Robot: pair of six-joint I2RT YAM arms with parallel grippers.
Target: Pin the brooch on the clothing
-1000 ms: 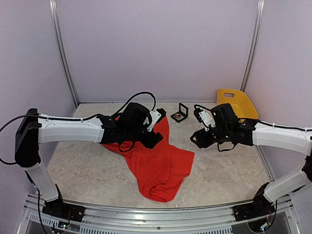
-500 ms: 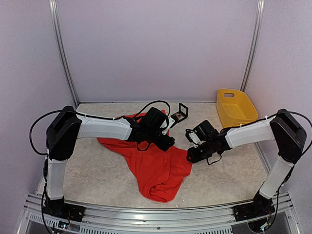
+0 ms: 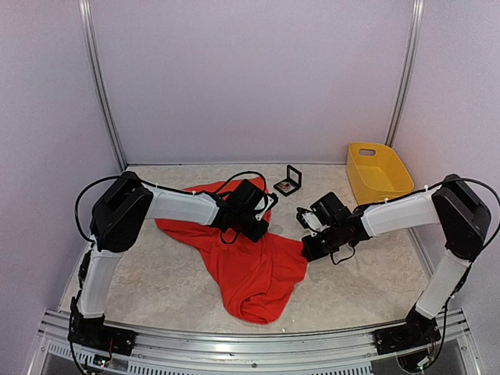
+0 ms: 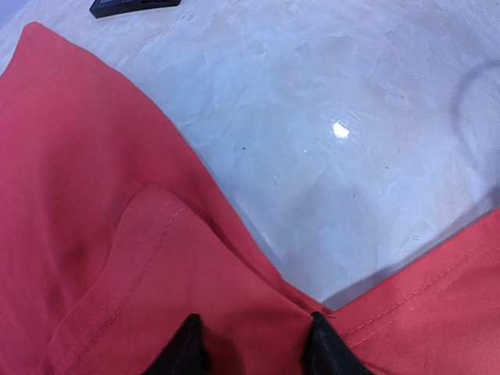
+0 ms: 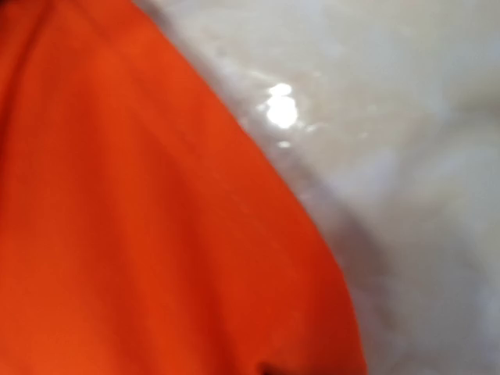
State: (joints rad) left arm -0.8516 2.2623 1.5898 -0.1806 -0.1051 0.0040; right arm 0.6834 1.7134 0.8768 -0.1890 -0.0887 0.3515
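Shirt (image 3: 250, 273) fold inside parted left claw (image 4: 255, 348); right claw (image 3: 306, 251) closed at its edge

Both arms reach inward, wrists low near frame centre.
The left gripper (image 3: 264, 225) sits left of centre, fingertips (image 4: 187, 348) spread apart; the right gripper (image 3: 306, 248) sits right of centre, jaws pressed together.

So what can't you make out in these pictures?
1. Top view: what the small open black box holds; too small to spot a brooch.
2. Right wrist view: blurred, filled by the bright red fabric T-shirt; whether the right gripper holds it is unclear.
3. Left wrist view: the bottom edge cuts off the left gripper; only two fingertips show, astride a shirt fold.
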